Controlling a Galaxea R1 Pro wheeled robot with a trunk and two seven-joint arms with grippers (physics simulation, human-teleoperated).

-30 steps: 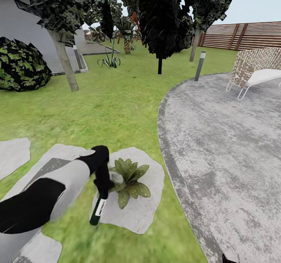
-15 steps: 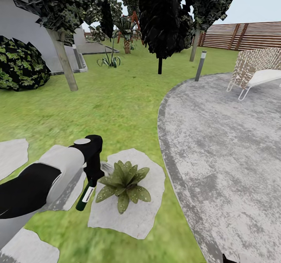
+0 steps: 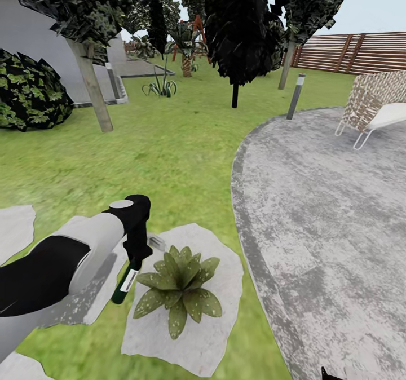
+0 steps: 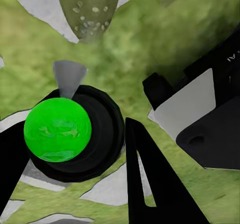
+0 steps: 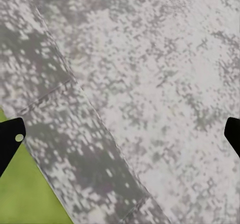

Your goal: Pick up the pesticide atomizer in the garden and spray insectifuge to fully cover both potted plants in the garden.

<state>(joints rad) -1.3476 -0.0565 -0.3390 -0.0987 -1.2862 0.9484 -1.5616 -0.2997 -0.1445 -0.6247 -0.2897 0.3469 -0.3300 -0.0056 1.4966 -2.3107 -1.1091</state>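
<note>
My left claw [image 3: 133, 251] sits lower left of the head view, clamped around the pesticide atomizer [image 3: 124, 283]. The bottle hangs below the claw, long axis steeply tilted, its bottom end pointing down-left toward the grass. I can see only a small grey tip of the spray head in the head view. In the left wrist view a bright green round end of the pesticide atomizer [image 4: 58, 129] sits between my dark fingers [image 4: 150, 179], so the grip looks firm.

The potted plant [image 3: 178, 287] is just right of the bottle in the head view, lower centre, on a pale stepping stone [image 3: 223, 261]. Nearest leaves come close to the bottle; touching or not, can't tell. Left arm is plainly the nearer one.

My right claw [image 5: 120, 134] looks down on the speckled grey patio [image 3: 327, 211], its two tips at opposite edges of the right wrist view, wide apart, nothing held.

My guess: the nozzle must face right, toward the rosette, before spraying. I see one plant on the stones here.
</note>
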